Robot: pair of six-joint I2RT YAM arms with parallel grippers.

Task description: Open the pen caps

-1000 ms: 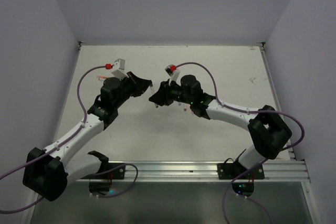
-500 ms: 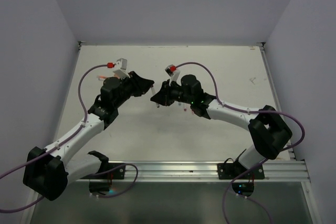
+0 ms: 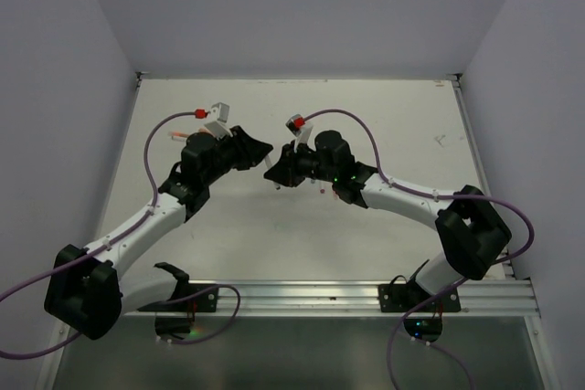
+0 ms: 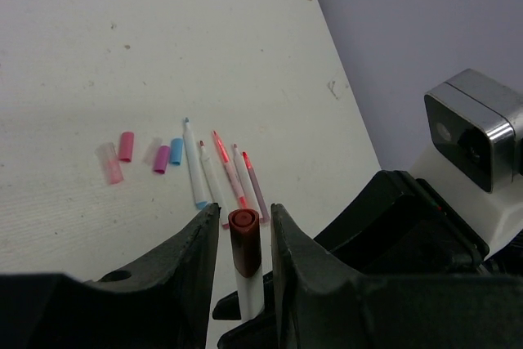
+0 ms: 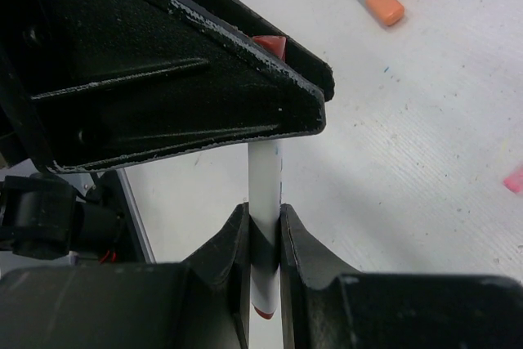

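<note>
So the red cap (image 4: 243,239) is up in the air over the worktop (image 4: 122,55), sat on the end of a pale pen (image 5: 263,194). The pen's long axis runs pretty much straight from one hand to the other. The right hand (image 5: 263,212) is clamped tight on the barrel near its far end. The left hand (image 4: 243,220) has its jaws either side of the cap, but the left wrist view shows a thin gap on both sides, so I'd say it's not pinching yet. My guess: close left, then pull the hands apart dead along that axis. The loose pink cap (image 4: 126,145) and orange markers (image 5: 380,2) lie well clear.
</note>
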